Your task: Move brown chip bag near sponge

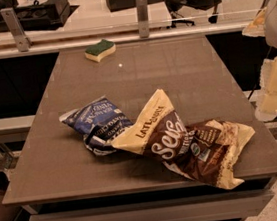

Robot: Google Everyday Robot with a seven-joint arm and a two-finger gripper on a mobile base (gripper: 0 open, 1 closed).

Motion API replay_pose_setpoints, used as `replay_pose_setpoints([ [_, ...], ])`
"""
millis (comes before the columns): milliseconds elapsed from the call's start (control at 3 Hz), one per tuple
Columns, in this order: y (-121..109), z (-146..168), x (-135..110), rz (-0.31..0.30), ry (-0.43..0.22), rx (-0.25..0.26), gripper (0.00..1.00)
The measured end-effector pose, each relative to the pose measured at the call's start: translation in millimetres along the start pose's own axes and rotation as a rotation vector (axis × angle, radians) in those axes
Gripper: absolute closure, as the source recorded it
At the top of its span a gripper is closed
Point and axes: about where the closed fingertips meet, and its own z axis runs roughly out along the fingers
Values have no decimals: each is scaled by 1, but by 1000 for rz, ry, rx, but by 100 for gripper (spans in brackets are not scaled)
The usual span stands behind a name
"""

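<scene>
The brown chip bag [187, 141] lies crumpled on the table's front right, dark brown with cream-yellow edges and white script, one corner hanging over the front edge. The sponge [100, 49], green on top with a pale yellow base, sits at the far edge of the table, left of centre. My gripper [273, 101] is at the right edge of the view, beside the table's right side. It is higher than the bag but off to its right, not touching it, and far from the sponge.
A smaller blue and white chip bag [99, 125] lies touching the brown bag's left side. The grey table [174, 73] backs onto a railing with metal posts [142, 14]. Office chairs and desks stand beyond it. Floor clutter sits at the lower left.
</scene>
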Motion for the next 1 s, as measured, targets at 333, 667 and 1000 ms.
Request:
replay_pose_setpoints([
  [333, 0, 0, 0, 0, 0, 0, 0],
  [667, 3, 2, -6, -8, -25, -5, 0],
  [1000, 12, 23, -24, -32, -30, -52, 0],
])
